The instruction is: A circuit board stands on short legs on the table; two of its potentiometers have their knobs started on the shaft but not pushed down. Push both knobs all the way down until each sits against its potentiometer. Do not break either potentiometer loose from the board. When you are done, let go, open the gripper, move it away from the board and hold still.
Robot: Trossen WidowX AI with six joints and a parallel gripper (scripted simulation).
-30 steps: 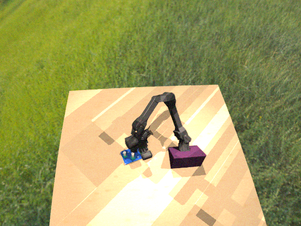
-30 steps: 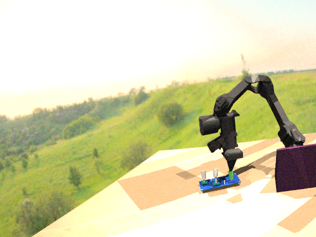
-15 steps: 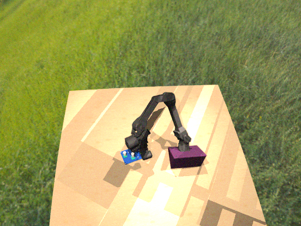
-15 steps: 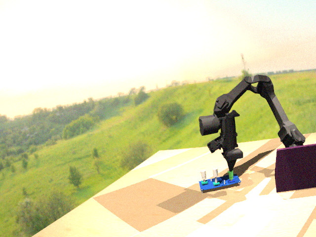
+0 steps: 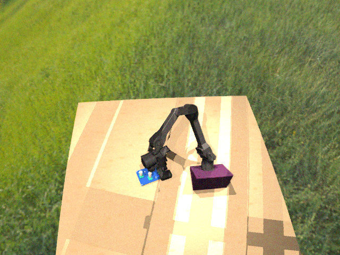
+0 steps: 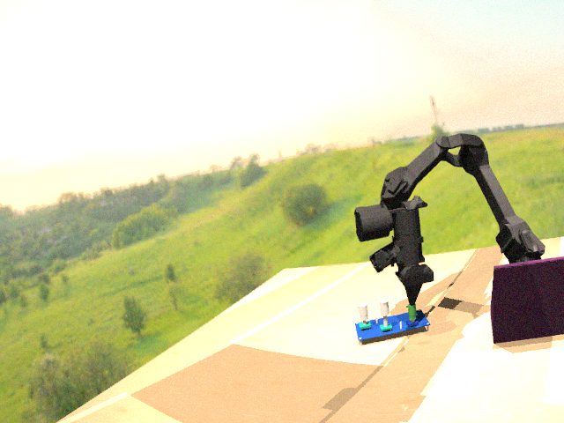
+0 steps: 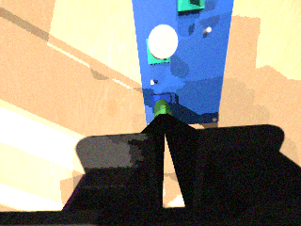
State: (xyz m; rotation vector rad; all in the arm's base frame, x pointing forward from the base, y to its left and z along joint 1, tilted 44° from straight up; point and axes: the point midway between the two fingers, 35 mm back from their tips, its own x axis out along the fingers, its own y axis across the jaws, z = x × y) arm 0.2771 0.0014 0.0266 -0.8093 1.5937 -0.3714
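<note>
With its jaws fully closed and holding nothing, the gripper points straight down, its tips pressing on a green knob at the right end of the blue circuit board. Two white knobs stand raised farther left, while the board lies on the table, left of the purple base block.
</note>
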